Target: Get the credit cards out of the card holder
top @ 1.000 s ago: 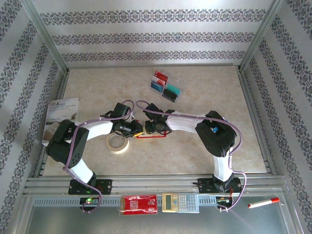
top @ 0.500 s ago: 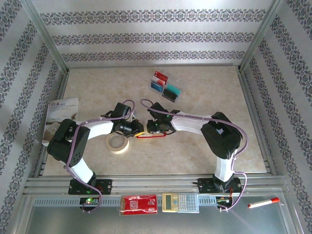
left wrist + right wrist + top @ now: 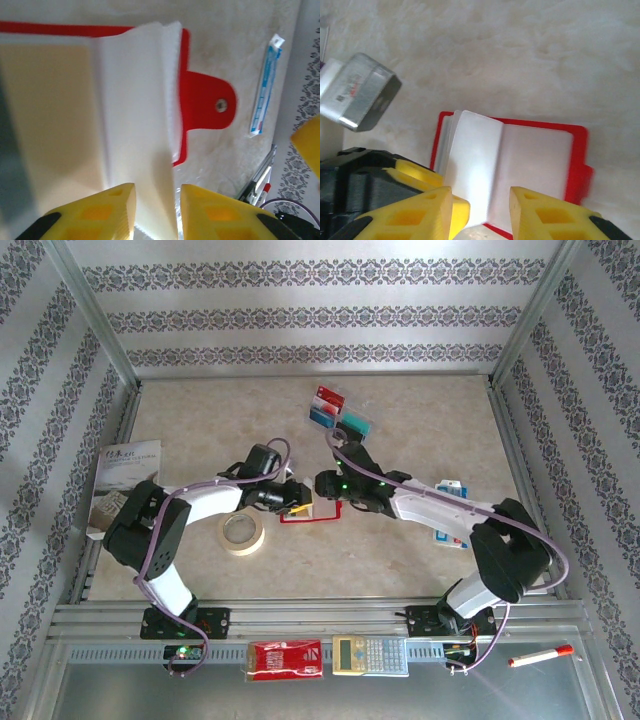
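Observation:
The red card holder [image 3: 320,519] lies open on the table, its greyish clear pockets [image 3: 485,165] fanned up. In the left wrist view its snap tab [image 3: 205,105] points right, and a pale yellowish card [image 3: 50,115] shows through one pocket. My left gripper [image 3: 300,502] is over the holder's middle, its jaws open with a pocket leaf [image 3: 145,150] between them [image 3: 157,212]. My right gripper [image 3: 322,483] hovers above the holder, open and empty [image 3: 480,215]. A red-and-white card [image 3: 328,397], a blue card [image 3: 322,416] and a teal-and-black card [image 3: 352,428] lie at the back.
A tape roll [image 3: 241,532] sits left of the holder and a booklet [image 3: 125,480] at the far left. A blue-and-white pack [image 3: 450,510] lies under the right arm. On the near rail are a red packet [image 3: 284,660], a calculator [image 3: 370,655] and a marker [image 3: 540,655].
The right arm has risen, its gripper shifting back and right off the holder. The left gripper has moved right over the holder's middle. Both pairs of jaws have widened.

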`<act>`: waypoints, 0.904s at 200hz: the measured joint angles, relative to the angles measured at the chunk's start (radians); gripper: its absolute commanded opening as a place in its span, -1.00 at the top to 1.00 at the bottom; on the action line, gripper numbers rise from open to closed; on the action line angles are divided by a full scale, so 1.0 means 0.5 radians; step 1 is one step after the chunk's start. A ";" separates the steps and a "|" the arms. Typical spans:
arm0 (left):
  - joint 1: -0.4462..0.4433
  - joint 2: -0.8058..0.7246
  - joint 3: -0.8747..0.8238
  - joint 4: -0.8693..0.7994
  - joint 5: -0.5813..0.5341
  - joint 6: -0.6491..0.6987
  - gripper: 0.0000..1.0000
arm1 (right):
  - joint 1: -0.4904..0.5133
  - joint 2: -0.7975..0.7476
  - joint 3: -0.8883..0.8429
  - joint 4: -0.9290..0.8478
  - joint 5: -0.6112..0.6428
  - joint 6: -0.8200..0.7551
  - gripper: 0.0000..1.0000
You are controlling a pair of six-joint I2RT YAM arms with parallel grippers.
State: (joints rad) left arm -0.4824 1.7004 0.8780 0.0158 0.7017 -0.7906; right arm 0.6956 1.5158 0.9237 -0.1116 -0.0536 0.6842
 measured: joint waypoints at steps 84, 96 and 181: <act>-0.092 0.316 0.295 -0.056 -0.053 0.049 0.19 | -0.083 -0.208 -0.149 0.031 0.108 0.042 0.19; -0.096 0.323 0.315 -0.104 -0.069 0.069 0.20 | -0.084 -0.208 -0.153 0.034 0.113 0.044 0.20; 0.013 -0.058 0.332 -0.298 -0.246 0.139 0.03 | -0.004 -0.137 -0.119 0.014 0.137 -0.030 0.11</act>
State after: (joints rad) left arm -0.4759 1.6714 1.0439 -0.1329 0.5785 -0.7212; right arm 0.6937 1.4475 0.8642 -0.1047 0.0147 0.6693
